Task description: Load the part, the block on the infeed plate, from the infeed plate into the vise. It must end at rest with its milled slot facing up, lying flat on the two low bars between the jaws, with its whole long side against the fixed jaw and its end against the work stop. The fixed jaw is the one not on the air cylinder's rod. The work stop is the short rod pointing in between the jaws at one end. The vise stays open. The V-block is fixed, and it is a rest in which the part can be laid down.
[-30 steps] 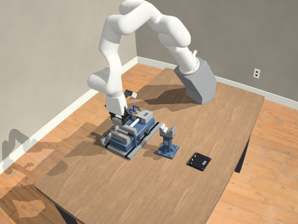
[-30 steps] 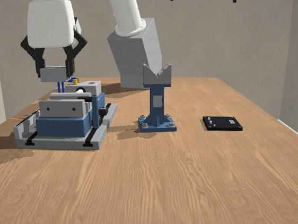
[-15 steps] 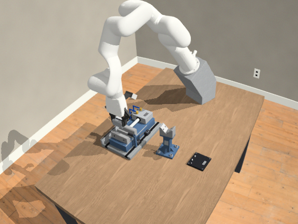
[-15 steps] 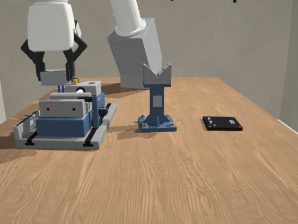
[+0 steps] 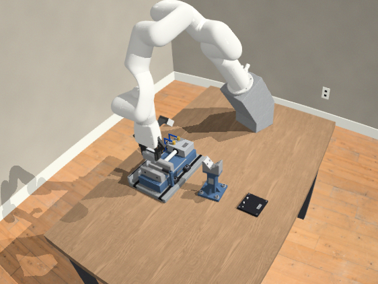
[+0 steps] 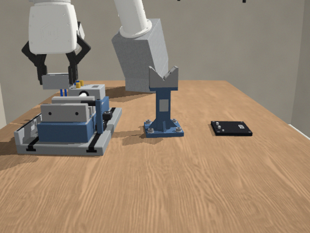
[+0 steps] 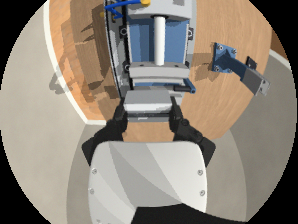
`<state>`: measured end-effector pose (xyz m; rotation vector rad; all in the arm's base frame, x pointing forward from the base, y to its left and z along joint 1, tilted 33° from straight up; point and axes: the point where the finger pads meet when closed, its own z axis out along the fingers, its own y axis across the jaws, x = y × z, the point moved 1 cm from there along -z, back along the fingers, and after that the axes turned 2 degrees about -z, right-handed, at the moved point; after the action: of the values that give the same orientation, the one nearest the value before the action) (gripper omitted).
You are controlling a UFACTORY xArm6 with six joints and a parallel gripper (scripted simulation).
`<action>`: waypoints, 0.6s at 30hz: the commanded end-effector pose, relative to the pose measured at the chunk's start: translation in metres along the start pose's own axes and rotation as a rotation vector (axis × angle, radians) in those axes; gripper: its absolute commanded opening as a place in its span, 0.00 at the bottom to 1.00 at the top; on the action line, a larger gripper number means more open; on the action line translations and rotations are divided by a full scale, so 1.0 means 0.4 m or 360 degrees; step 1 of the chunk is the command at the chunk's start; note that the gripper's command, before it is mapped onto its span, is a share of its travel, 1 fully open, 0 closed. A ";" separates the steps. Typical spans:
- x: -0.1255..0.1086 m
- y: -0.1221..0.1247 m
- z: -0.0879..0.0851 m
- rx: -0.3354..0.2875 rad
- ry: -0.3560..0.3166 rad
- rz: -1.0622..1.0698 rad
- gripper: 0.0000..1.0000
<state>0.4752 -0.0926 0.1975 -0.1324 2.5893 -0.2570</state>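
Jaws pinch the grey part (image 6: 55, 81) by its ends, gripper (image 6: 56, 74) pointing straight down. Part hangs level in the air, just above the vise (image 6: 66, 121), over its jaws. V-block (image 6: 163, 78) stands to the right, apart. Black infeed plate (image 6: 231, 128) lies farther right on the table (image 6: 165, 179).

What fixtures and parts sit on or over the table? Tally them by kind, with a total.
Vise: 1
V-block: 1
Infeed plate: 1
Part, held in the gripper above the vise: 1
Total: 4
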 end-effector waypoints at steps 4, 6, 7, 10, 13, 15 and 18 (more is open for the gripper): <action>-0.003 -0.001 -0.002 0.0001 -0.0004 0.0000 0.00; -0.003 -0.001 -0.002 0.0001 -0.0004 0.0000 0.00; -0.003 -0.001 -0.002 0.0001 -0.0004 0.0000 0.00; -0.003 -0.001 -0.001 0.0001 -0.0004 0.0000 0.00; -0.003 -0.001 0.000 0.0001 -0.0004 0.0000 0.00; -0.003 -0.001 0.002 0.0001 -0.0004 0.0000 0.00; -0.003 -0.001 0.005 0.0001 -0.0004 0.0000 0.00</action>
<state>0.4759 -0.0929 0.1964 -0.1324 2.5892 -0.2570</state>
